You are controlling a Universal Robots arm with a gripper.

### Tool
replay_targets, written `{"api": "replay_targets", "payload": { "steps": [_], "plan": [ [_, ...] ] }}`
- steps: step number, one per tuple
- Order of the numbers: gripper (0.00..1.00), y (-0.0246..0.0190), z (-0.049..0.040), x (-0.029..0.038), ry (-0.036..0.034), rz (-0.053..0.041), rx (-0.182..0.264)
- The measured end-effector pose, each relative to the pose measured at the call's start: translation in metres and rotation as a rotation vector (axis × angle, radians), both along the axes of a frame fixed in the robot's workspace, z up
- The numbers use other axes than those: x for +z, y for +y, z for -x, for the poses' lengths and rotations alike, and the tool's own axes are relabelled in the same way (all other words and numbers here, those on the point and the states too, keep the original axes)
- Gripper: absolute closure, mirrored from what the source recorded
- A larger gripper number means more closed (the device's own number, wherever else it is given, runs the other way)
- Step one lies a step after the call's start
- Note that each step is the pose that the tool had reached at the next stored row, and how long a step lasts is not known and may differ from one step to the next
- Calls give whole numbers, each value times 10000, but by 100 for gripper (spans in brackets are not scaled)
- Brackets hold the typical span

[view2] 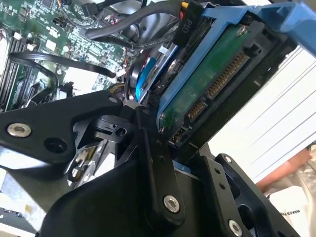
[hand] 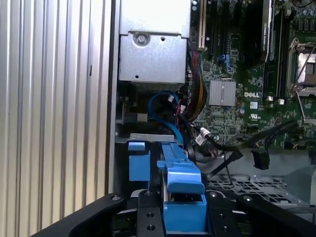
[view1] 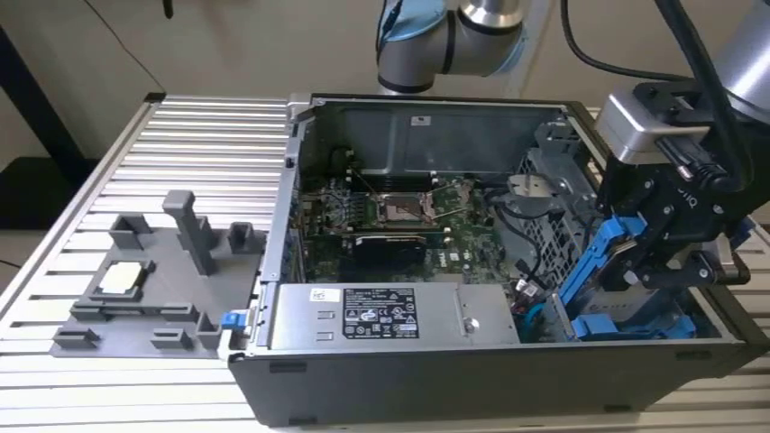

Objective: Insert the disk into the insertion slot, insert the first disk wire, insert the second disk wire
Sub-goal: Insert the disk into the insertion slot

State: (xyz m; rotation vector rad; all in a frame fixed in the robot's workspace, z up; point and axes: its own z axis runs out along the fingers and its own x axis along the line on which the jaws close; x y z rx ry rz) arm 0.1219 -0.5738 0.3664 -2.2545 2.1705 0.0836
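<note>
While a grey plastic fixture (view1: pixel 157 271) sits on the slatted metal desk (view1: pixel 205 144) at the exterior view's left, beside the open black computer case (view1: pixel 481 374), my hand (view1: pixel 659 257) is clamped on the flat blue-framed disk (view1: pixel 598 266), tilted at the case's right end.

The arm (view1: pixel 748 54) is extended downward at the exterior view's right. The gripper (view1: pixel 673 267) is seen clamped on the disk (view1: pixel 605 257).
</note>
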Motion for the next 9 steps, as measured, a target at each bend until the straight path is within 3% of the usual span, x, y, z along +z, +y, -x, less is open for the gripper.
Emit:
{"api": "replay_targets", "payload": {
  "steps": [5,9],
  "plan": [
    [67,0,0,-86,-6,0,16],
    [67,0,0,-94,-10,1,17]
  ]
}}
